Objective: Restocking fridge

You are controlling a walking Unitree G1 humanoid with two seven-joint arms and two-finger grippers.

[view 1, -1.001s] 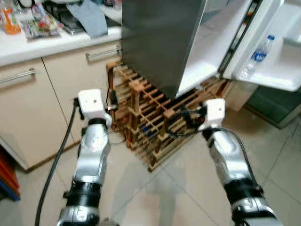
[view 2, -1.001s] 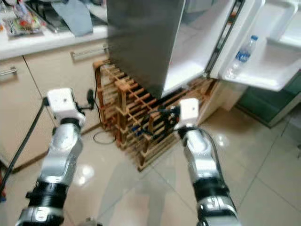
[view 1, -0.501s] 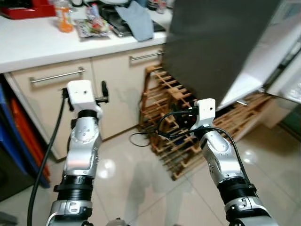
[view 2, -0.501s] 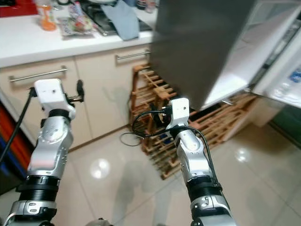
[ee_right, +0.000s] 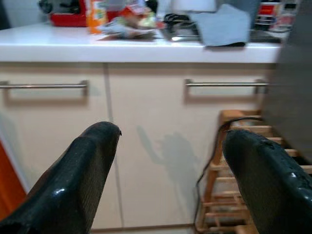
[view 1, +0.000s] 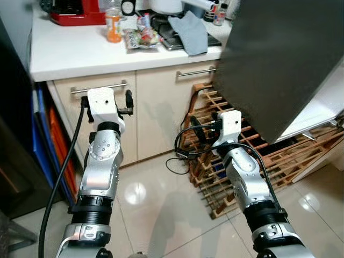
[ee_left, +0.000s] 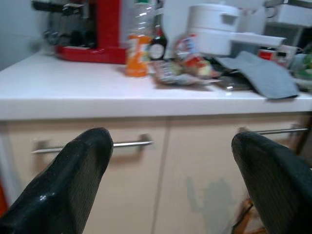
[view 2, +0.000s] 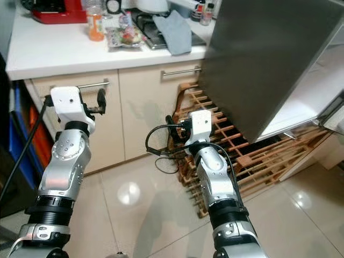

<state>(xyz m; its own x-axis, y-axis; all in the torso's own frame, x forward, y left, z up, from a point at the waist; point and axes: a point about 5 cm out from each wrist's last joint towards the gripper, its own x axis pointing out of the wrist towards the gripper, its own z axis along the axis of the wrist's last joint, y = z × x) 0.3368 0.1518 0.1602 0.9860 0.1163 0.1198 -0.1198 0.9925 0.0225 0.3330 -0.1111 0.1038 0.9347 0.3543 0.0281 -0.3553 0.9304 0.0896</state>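
Open tiled floor point(view 1: 156, 209) lies near, with room to pass. Far ahead, beige cabinet doors with metal bar handles point(view 1: 161, 115) close the way under the cluttered white countertop point(view 1: 70, 51). At right, a slatted wooden wine rack point(view 1: 258, 161) and the overhanging dark grey fridge side point(view 1: 285, 59) block passage

Table point(view 1: 70, 54): white top over beige cabinet doors with bar handles.
Table, far left: red appliance point(view 1: 72, 11) at the back edge.
Table, middle: orange bottle point(view 1: 113, 27) upright; beside it a snack packet point(view 1: 141, 37) lying flat.
Table, right: grey cloth point(view 1: 191, 31) draped over a dark hob point(view 1: 164, 32).
Floor point(view 1: 150, 204): glossy pale tiles; wooden rack point(view 1: 269, 161) standing on it; black cable point(view 1: 174, 161) lying beside the rack.
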